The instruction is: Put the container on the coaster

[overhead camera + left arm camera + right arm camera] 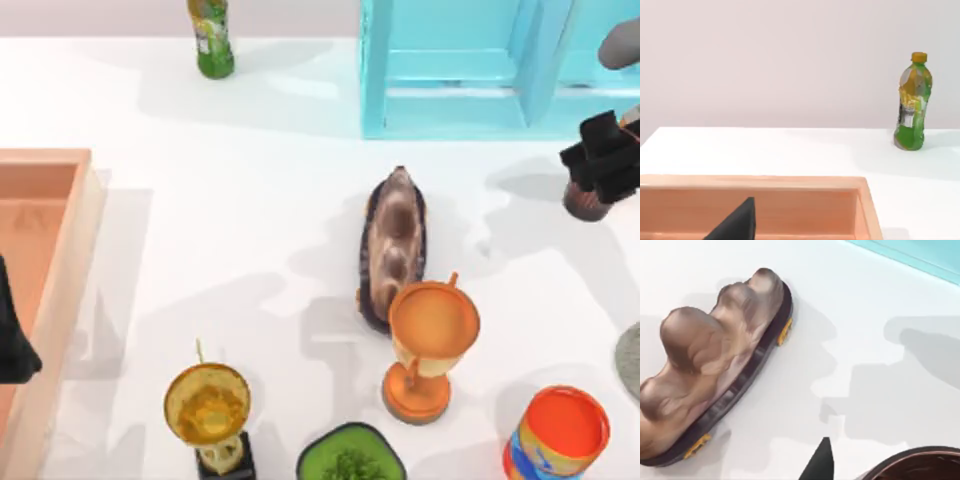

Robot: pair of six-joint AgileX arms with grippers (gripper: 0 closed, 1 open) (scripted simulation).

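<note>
Step in hand, as judged: transport of small pinkish-brown tumbler cup (583,203), clamped in right gripper (603,160) at right edge of top view, seemingly lifted. Thin grey round coaster (630,362) at right edge, lower down. Next move calls for carry toward lower right, then descent onto disc. Left gripper (14,335) parked at left edge over peach wooden tray (62,290); finger state: cannot tell. Dark round bowl (352,455), bottom centre, green-filled.

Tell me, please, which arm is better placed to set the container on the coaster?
Right. The right tool is over the container at the table's right side, with the coaster at that same edge. The left tool sits far off over the wooden tray.
</note>
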